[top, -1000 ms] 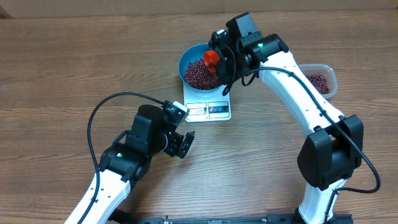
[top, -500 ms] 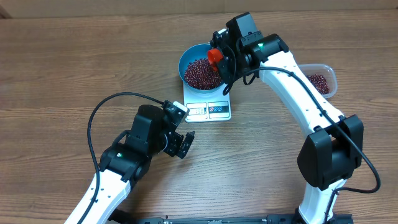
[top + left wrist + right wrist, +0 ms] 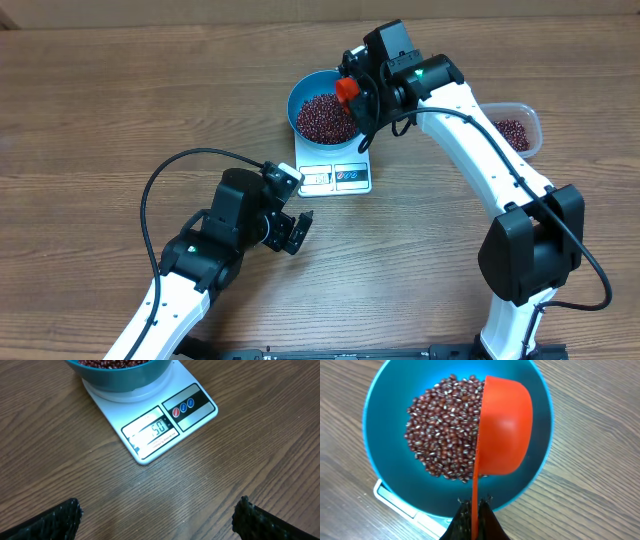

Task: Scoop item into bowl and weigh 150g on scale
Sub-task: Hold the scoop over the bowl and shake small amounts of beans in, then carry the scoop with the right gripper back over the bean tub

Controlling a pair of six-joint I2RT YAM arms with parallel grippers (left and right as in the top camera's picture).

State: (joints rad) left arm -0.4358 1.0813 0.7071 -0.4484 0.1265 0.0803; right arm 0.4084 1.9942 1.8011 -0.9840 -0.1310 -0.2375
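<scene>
Within the last second the red scoop [image 3: 502, 432] is shifted slightly across the blue bowl [image 3: 370, 425]. It is now turned on its side with nothing seen inside, gripped by its handle in the closed right tool [image 3: 475, 515]. The beans [image 3: 442, 435] are heaped in the bowl, which is set on the scale [image 3: 112, 410]. Another load is judged delivered. The display cannot be read surely. The left tool [image 3: 157, 520] is held wide open and empty above the desk [image 3: 260, 460].

The wooden table [image 3: 100, 110] carries the scale [image 3: 335, 178] and a clear tub [image 3: 536, 128] (well apart from it).
</scene>
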